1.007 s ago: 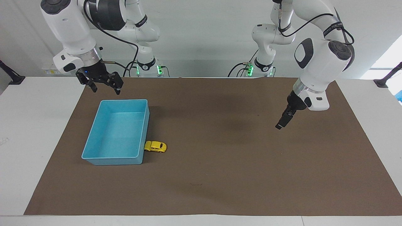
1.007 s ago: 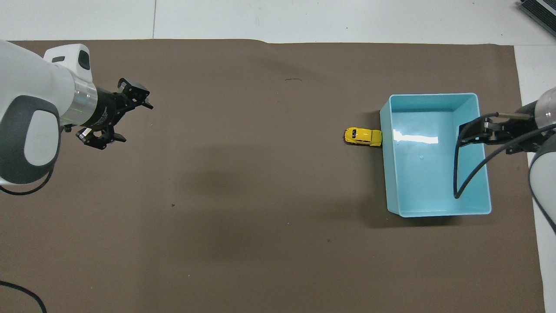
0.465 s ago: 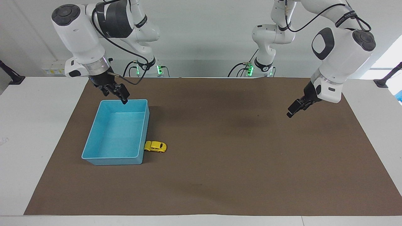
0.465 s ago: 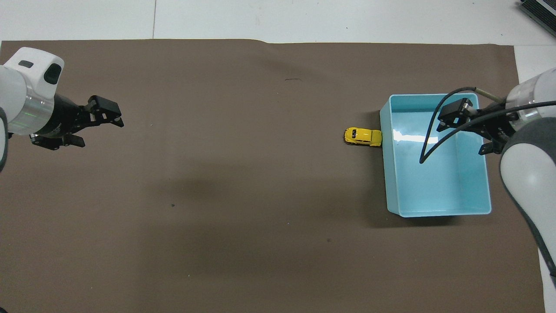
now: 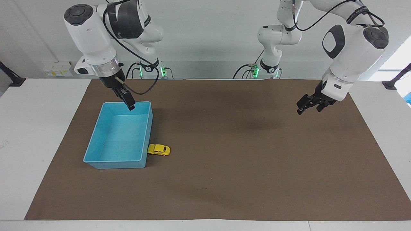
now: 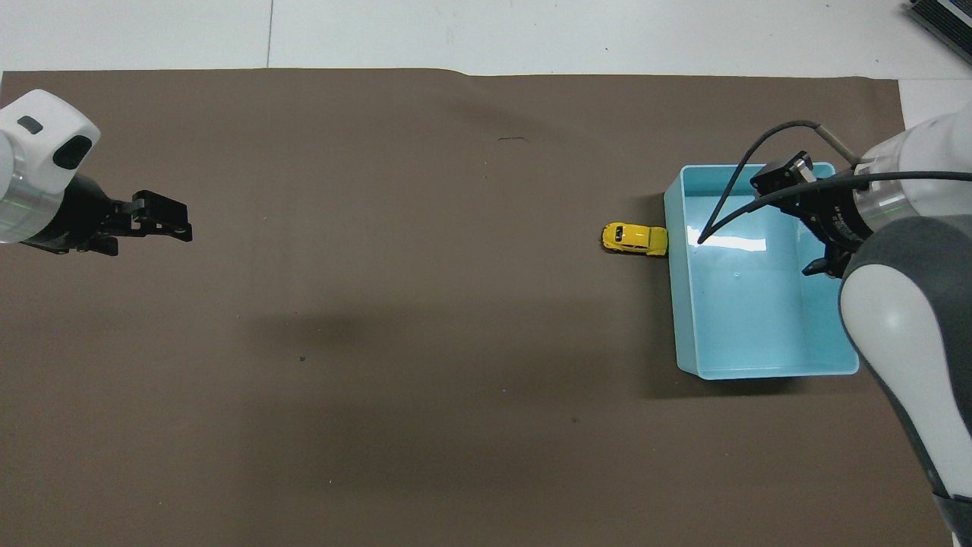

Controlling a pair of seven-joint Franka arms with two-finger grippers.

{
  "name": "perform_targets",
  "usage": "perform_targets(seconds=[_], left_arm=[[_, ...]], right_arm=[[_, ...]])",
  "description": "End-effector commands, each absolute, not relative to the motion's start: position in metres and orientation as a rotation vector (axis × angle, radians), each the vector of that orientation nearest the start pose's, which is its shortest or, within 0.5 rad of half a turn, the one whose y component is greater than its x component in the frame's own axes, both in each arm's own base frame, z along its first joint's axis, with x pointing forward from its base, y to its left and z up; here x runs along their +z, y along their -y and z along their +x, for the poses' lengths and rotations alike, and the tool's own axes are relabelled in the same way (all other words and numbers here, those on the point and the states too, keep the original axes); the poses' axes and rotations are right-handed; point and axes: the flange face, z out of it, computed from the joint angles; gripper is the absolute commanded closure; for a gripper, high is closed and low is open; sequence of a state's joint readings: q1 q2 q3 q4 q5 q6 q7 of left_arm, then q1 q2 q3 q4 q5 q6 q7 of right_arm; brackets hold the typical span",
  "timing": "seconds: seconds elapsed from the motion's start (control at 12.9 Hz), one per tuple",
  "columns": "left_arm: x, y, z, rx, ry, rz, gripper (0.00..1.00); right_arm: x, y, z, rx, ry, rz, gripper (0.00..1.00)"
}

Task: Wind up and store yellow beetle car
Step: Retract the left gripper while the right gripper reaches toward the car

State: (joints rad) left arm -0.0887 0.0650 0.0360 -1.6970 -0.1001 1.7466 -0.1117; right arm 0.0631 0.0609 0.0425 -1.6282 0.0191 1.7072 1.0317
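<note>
The yellow beetle car (image 5: 159,149) stands on the brown mat, its tail touching the outer wall of the blue bin (image 5: 115,164), on the side toward the left arm's end. It also shows in the overhead view (image 6: 634,238), beside the bin (image 6: 673,304). My right gripper (image 5: 129,102) is open and empty, up in the air over the bin's rim nearest the robots; in the overhead view (image 6: 797,222) it hangs over the bin. My left gripper (image 5: 310,107) is open and empty, over the bare mat toward the left arm's end (image 6: 144,228), well apart from the car.
The brown mat (image 5: 240,166) covers most of the white table (image 5: 32,128). The bin holds nothing. The right arm's cable (image 6: 729,205) loops over the bin.
My right gripper has moved a little way over the bin and turned. My left gripper has drawn up and back toward its own end of the table. The car has not moved.
</note>
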Motion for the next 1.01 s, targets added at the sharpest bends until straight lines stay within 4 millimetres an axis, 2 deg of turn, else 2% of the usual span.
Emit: perform_targets(seconds=[0.0,0.23,0.54,0.7,0.93], left_arm=[[0.562,0.031,0.568,0.027,-0.002,-3.222,0.00],[0.585,0.031,0.555,-0.009,-0.073,-3.154,0.00],[0.620,0.032,0.532,-0.031,-0.082,-3.152,0.00],[0.638,0.033,0.526,-0.040,-0.085,-3.152,0.00],[0.644,0.035,0.521,-0.035,-0.090,-3.155,0.00]], right_arm=[[0.575,-0.071,0.576,-0.014,-1.578,-2.657,0.00],[0.576,-0.094,0.575,-0.019,-1.840,-2.465,0.00],[0.567,-0.127,0.575,-0.023,-1.985,-2.362,0.00],[0.553,-0.145,0.580,-0.022,-2.020,-2.343,0.00],[0.524,-0.155,0.593,-0.033,-2.048,-2.359,0.00]])
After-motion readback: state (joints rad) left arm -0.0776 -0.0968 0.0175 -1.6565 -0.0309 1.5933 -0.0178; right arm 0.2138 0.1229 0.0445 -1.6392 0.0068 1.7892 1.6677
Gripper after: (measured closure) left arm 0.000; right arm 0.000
